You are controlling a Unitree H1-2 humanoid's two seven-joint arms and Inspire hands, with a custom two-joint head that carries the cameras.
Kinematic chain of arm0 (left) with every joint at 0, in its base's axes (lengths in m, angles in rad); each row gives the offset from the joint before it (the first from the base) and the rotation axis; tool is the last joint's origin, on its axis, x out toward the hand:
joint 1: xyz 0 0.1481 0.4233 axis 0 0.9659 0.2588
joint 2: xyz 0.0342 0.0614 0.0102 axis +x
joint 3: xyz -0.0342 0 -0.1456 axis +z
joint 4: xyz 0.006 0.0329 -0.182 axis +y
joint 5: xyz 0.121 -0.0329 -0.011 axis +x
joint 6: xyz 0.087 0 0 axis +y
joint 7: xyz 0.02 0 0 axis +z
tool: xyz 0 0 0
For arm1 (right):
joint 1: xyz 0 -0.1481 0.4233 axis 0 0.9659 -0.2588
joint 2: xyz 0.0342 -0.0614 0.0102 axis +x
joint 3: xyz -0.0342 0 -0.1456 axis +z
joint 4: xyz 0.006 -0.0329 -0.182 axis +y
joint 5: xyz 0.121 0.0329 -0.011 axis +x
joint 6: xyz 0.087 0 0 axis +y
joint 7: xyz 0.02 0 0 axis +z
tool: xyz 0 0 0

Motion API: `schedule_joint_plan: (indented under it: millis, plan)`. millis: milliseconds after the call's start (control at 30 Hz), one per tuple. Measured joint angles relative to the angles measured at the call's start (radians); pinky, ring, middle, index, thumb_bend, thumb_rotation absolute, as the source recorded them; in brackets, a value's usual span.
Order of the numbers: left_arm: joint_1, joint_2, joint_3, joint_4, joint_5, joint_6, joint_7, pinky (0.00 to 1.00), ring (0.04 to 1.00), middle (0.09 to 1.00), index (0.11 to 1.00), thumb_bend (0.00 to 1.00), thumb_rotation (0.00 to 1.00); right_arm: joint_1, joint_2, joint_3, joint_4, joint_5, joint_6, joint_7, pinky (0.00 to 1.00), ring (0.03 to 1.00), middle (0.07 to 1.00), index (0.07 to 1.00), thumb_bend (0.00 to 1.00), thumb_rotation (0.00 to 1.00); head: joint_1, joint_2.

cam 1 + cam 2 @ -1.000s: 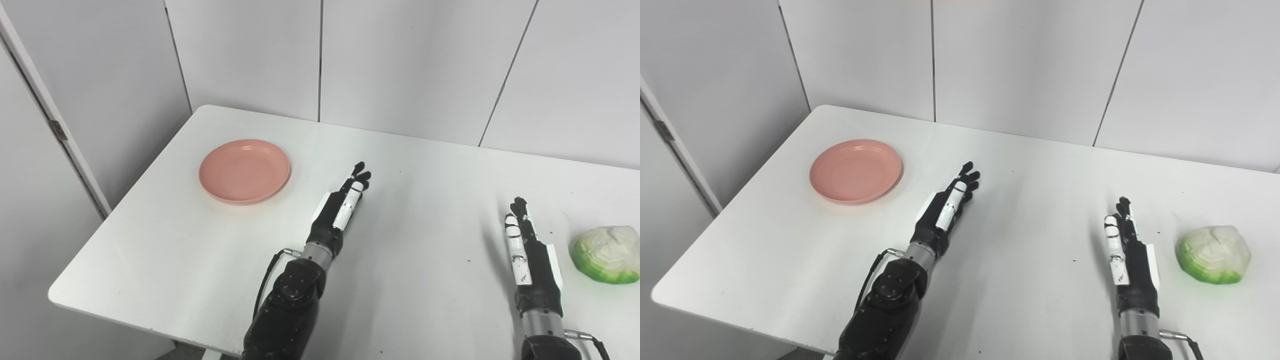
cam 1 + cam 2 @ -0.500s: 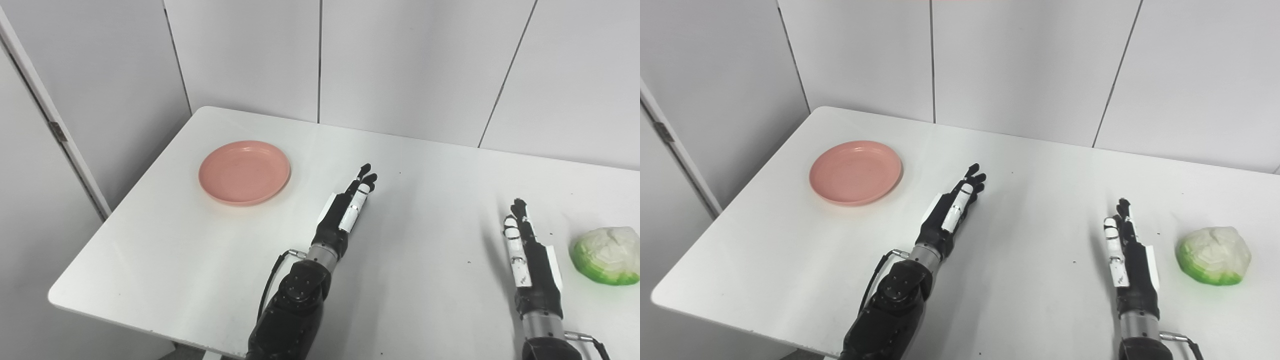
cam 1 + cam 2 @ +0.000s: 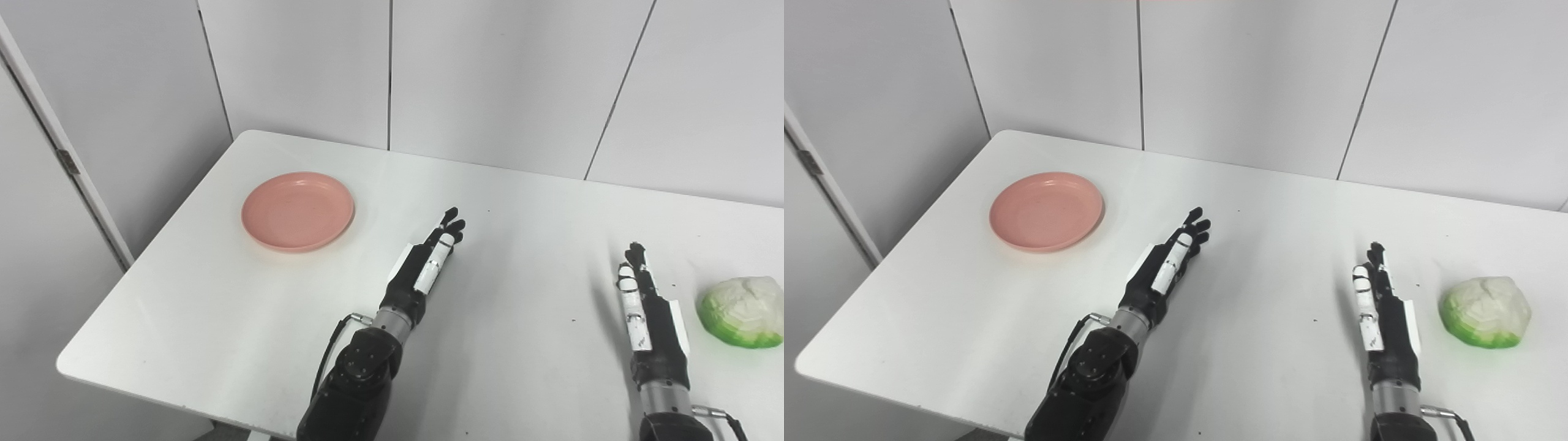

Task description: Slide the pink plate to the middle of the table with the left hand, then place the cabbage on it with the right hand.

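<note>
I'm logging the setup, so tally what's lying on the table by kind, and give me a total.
Plates: 1, the pink plate, empty, at the table's left.
Vegetables: 1, the cabbage, at the right.
Total: 2 things on the white table, not counting the robot's hands.

White table with tiny dark specks, against grey wall panels.

The left hand moved a little toward 4 o'clock across the table, away from the pink plate, with its fingers out straight. The whole view slid a tiny bit, so the camera moved too.
</note>
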Motion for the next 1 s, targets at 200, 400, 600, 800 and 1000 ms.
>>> schedule_joint_plan:
  millis: [200,400,600,800,1000]
  plan:
    - [0.023,0.010,0.003,-0.118,0.001,0.025,-0.001,0.99,0.953,0.953,0.952,0.50,1.00,0.000,-0.005,0.001,0.000,-0.004,0.000,0.000,0.94,0.963,0.974,0.972,0.12,1.00,0.005,0.009]
    - [0.022,0.013,0.023,-0.238,-0.004,0.046,0.000,0.99,0.953,0.958,0.952,0.48,1.00,-0.001,-0.007,0.001,0.001,-0.002,0.000,0.002,0.95,0.970,0.981,0.976,0.11,1.00,0.009,0.012]
    - [0.023,0.031,0.049,-0.335,-0.039,0.078,-0.001,0.99,0.959,0.965,0.950,0.49,1.00,-0.001,-0.013,0.002,0.002,-0.003,0.000,0.016,0.95,0.972,0.982,0.979,0.11,1.00,0.021,0.018]
    - [0.011,0.042,0.092,-0.365,-0.042,0.096,0.018,0.96,0.944,0.950,0.940,0.48,1.00,-0.004,-0.015,0.001,0.007,-0.001,0.000,0.018,0.95,0.968,0.978,0.977,0.13,1.00,0.034,0.020]
    - [-0.023,0.060,0.146,-0.396,-0.043,0.115,0.053,0.97,0.948,0.944,0.933,0.47,1.00,-0.004,-0.016,0.000,0.006,0.003,0.000,0.019,0.94,0.957,0.970,0.971,0.13,1.00,0.040,0.031]
